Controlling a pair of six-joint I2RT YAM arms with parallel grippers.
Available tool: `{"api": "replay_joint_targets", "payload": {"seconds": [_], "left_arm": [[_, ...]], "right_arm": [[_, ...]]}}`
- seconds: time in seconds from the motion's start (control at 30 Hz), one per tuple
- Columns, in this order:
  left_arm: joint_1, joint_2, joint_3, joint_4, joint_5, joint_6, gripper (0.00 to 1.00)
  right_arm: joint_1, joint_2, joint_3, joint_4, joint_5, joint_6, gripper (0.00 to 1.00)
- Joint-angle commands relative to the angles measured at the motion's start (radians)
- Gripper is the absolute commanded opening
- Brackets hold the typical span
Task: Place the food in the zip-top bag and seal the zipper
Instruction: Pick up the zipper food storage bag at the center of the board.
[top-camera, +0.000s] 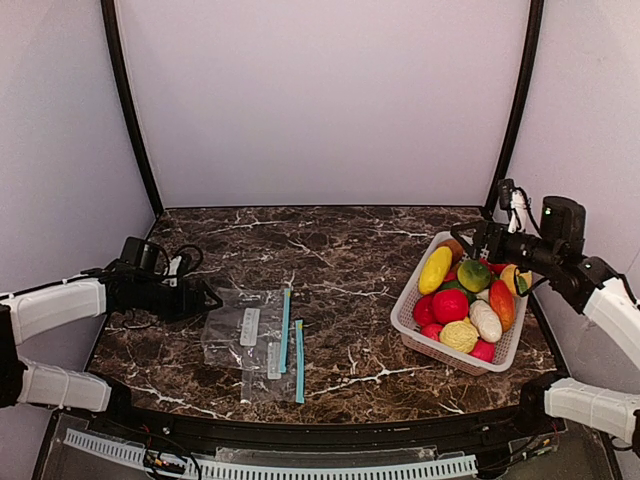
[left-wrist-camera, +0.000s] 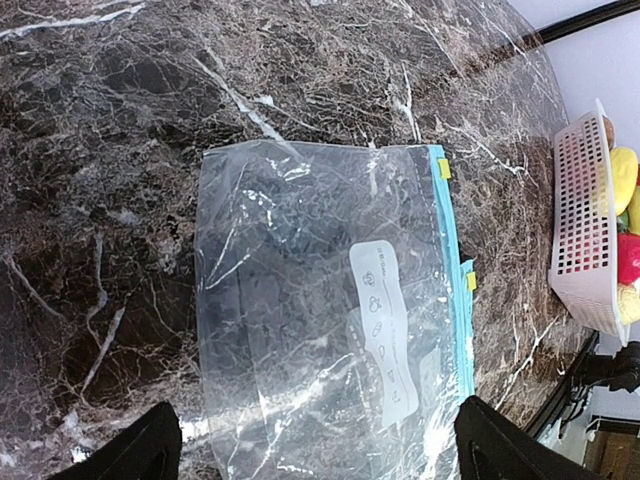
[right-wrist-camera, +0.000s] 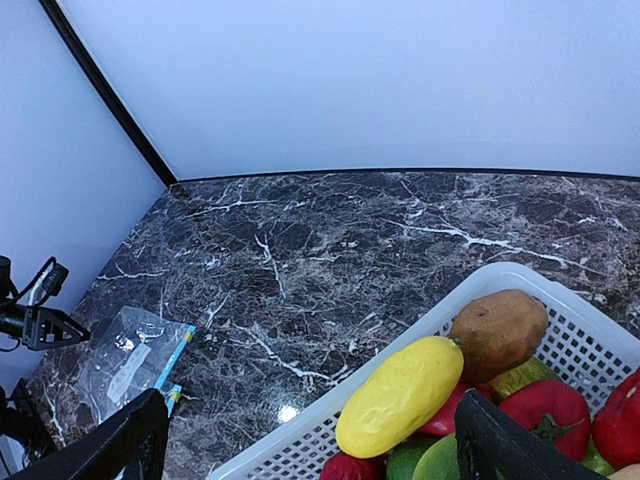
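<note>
A clear zip-top bag (top-camera: 245, 330) with a blue zipper strip (top-camera: 285, 330) lies flat on the marble table, left of centre, over a second one like it. My left gripper (top-camera: 205, 298) hovers open at the bag's left edge; in the left wrist view the bag (left-wrist-camera: 320, 300) fills the space ahead of that gripper (left-wrist-camera: 315, 450), nothing held. The food (top-camera: 465, 300) is heaped in a white slotted basket (top-camera: 437, 350) at the right. My right gripper (top-camera: 470, 240) is open above the basket's far end, over a yellow fruit (right-wrist-camera: 400, 395) and a brown potato (right-wrist-camera: 497, 333).
The basket (right-wrist-camera: 291, 446) stands near the table's right edge, a dark marble stretch between it and the bags (right-wrist-camera: 135, 360). Pale walls and black corner posts (top-camera: 130, 110) close the back and sides. The basket (left-wrist-camera: 578, 220) shows at the right of the left wrist view.
</note>
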Motion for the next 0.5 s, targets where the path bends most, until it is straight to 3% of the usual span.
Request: {"api": "replay_joint_targets", "payload": {"seconds": [0.0,0.47], "left_arm": [[-0.004,0.005,-0.031,0.031,0.046,-0.015,0.94],[-0.044,0.134,-0.017,0.013,0.042,-0.014,0.82]], "right_arm": [[0.01,-0.055,-0.043,0.003,-0.029,0.063,0.97],[0.012,-0.072,-0.056,-0.037,-0.013,0.055,0.97]]}}
